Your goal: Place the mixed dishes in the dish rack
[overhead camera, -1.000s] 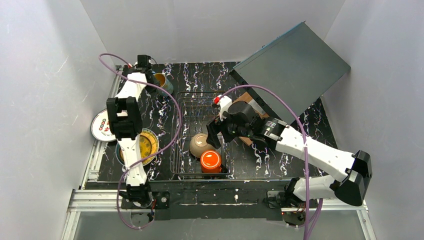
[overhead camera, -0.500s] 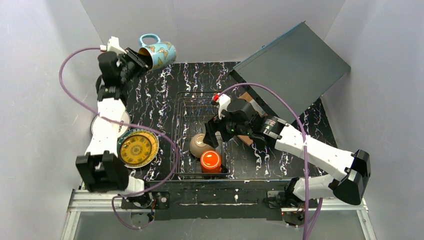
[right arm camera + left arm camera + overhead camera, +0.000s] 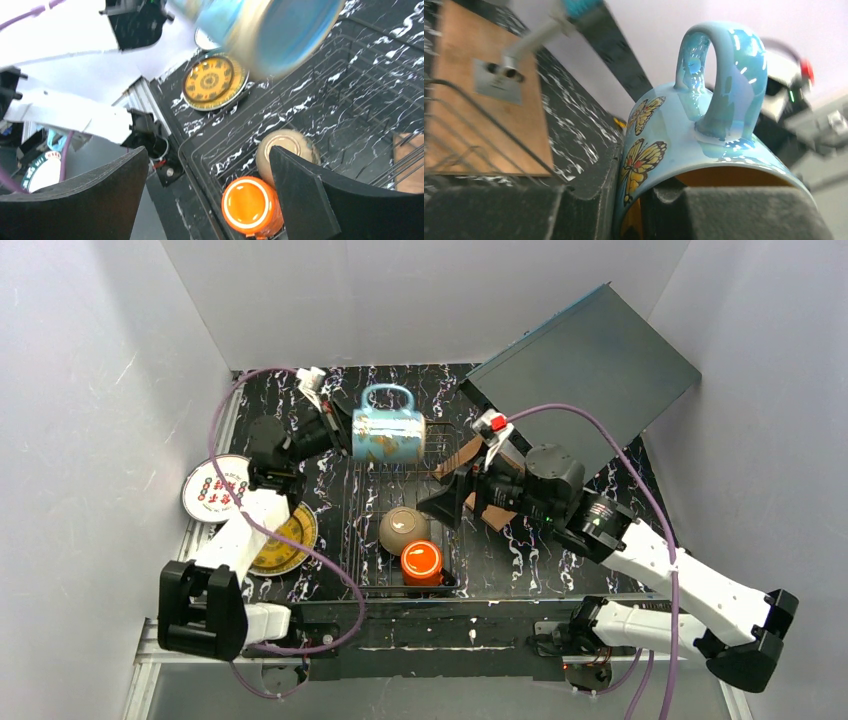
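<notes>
My left gripper [image 3: 343,433] is shut on the rim of the blue patterned mug [image 3: 388,432], one finger [image 3: 734,215] inside its yellow interior and the other outside. The mug [image 3: 704,125] lies sideways in the air, handle up, over the far left end of the dish rack [image 3: 352,540]. Inside the rack's near end sit the upturned white-and-tan bowl [image 3: 404,529] and the upturned orange mug [image 3: 421,562]. My right gripper [image 3: 450,502] hangs open and holds nothing above the rack's right side, over the orange mug [image 3: 250,206] and the bowl [image 3: 285,152].
The yellow ornate plate [image 3: 288,538] lies on the table left of the rack, partly under my left arm. The white plate [image 3: 213,488] rests at the table's left edge. A grey slanted panel [image 3: 585,360] fills the far right, and a wooden board [image 3: 497,516] lies beneath my right wrist.
My left arm has carried the blue mug from the far left corner rightward and up over the rack's far end. My right arm has risen, still open.
</notes>
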You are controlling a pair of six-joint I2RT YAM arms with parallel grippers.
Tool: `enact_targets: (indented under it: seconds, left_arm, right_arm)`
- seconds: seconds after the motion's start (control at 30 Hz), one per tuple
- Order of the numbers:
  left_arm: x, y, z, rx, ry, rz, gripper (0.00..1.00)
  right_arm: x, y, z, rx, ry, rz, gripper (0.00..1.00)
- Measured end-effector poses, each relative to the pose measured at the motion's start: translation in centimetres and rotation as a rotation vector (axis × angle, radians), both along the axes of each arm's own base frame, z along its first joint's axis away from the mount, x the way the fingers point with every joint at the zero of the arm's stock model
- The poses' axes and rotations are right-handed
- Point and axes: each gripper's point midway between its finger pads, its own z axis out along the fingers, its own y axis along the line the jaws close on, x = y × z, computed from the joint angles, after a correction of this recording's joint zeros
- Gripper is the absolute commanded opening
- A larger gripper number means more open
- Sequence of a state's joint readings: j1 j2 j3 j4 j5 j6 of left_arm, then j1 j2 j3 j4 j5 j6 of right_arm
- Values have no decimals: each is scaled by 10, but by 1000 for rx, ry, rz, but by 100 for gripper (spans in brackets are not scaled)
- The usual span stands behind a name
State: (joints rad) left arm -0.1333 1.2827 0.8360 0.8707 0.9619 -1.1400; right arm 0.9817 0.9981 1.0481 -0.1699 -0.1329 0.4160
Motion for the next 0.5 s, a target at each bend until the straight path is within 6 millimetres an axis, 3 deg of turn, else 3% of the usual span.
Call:
enact_targets:
  seconds: [0.13,0.2,0.5]
  left_arm:
    - [-59,-34,6,26,-145,-200,0]
    - [-73,-38,7,21,-189,-241,0]
    - [-88,-43,7,-52,-200,-300,0]
  right_arm:
    - [13,-6,13,48,-13,-39,98]
    - [16,-8,13,54,4,-39,98]
    - [10,2,36,243,8,55,98]
